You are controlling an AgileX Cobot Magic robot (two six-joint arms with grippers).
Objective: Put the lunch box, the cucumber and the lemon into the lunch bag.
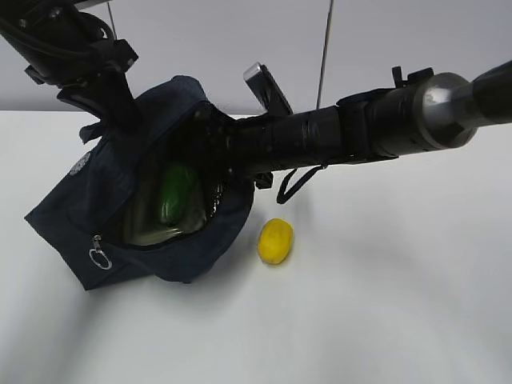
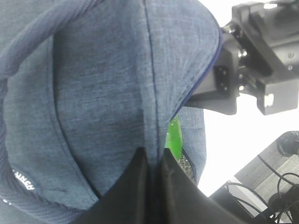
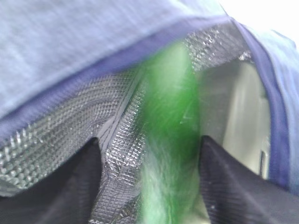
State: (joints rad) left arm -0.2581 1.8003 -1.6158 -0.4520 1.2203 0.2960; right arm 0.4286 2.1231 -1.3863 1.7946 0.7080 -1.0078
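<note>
We saw the left gripper (image 2: 152, 161) clamped on the lunch bag (image 1: 120, 184) fabric; inside lay the lunch box (image 1: 172, 228) and cucumber (image 1: 174, 196), between the right gripper's (image 3: 149, 154) parted fingers. The lemon (image 1: 275, 241) sat on the desk (image 1: 384, 304) just beside the bag.

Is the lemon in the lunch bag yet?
No, the lemon lies on the white table, beside the lunch bag.
</note>
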